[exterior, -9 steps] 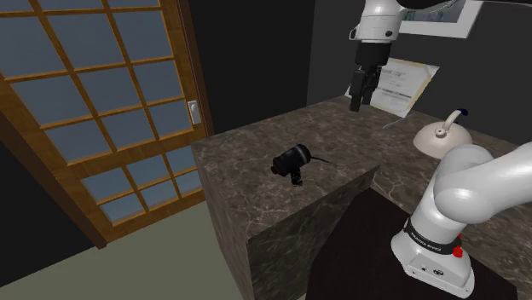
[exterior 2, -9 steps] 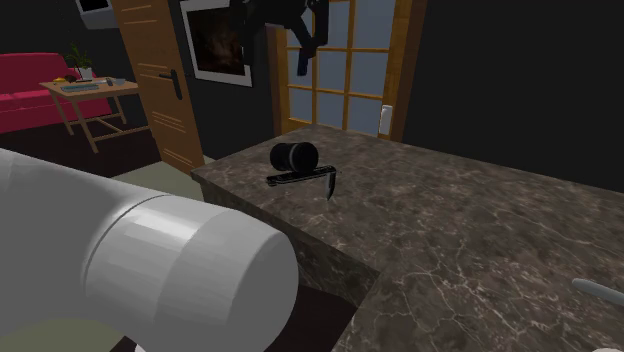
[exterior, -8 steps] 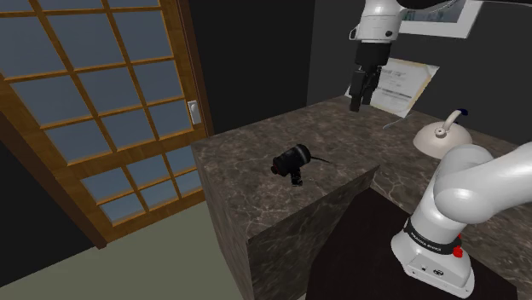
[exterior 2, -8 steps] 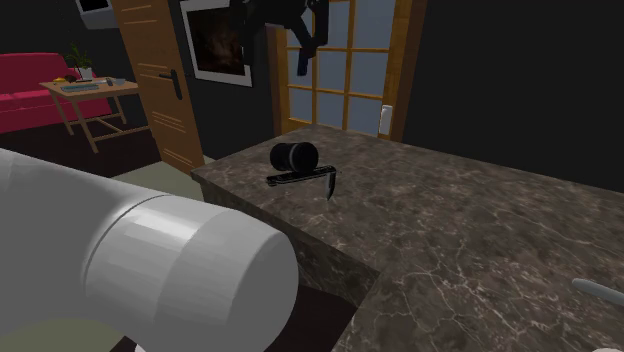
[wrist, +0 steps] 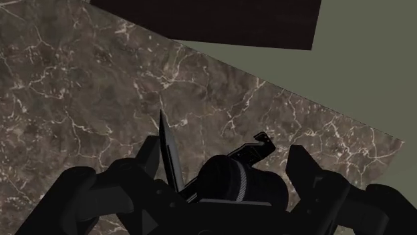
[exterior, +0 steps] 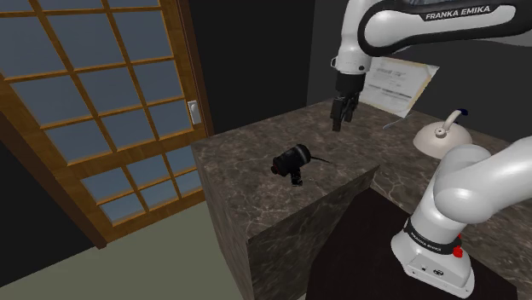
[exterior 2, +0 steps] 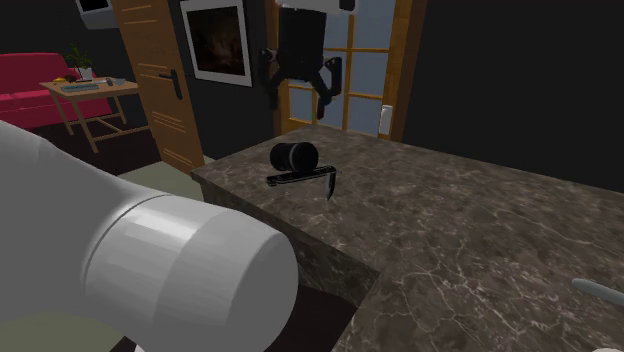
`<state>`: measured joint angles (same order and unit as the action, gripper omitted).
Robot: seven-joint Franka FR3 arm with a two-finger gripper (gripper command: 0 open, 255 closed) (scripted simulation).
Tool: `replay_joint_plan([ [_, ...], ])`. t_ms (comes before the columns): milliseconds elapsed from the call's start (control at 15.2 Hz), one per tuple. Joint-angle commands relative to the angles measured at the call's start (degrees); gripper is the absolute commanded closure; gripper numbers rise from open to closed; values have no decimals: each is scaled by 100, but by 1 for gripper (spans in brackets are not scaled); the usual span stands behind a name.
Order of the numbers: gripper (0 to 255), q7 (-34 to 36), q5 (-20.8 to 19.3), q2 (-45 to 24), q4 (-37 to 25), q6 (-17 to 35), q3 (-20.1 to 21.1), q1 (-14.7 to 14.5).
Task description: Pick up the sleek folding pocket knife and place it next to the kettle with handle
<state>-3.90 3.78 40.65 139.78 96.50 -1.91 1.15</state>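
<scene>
Two black fingers on the gripper (exterior 2: 300,98) are spread wide and holding nothing, and it just hangs in the air above the dark marble counter (exterior: 247,183). The folding pocket knife (exterior 2: 300,177) lies near the counter's corner with its blade partly swung out, right up against a black cylinder (exterior 2: 292,156). In the wrist view both of those sit between the fingers, lower down and untouched. The pale kettle (exterior: 440,138) with its handle sits well apart from the knife, toward the shoulder view's right.
</scene>
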Motion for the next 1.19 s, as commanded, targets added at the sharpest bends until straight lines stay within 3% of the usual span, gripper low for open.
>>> replay_joint_plan([
  [0, 0, -62, -64, -289, 95, 405, 2, 7],
  [858, 0, -350, -523, -2633, 286, 3009, -61, 126],
  [1122, 0, -359, -555, -2944, 368, 3407, -72, 137],
])
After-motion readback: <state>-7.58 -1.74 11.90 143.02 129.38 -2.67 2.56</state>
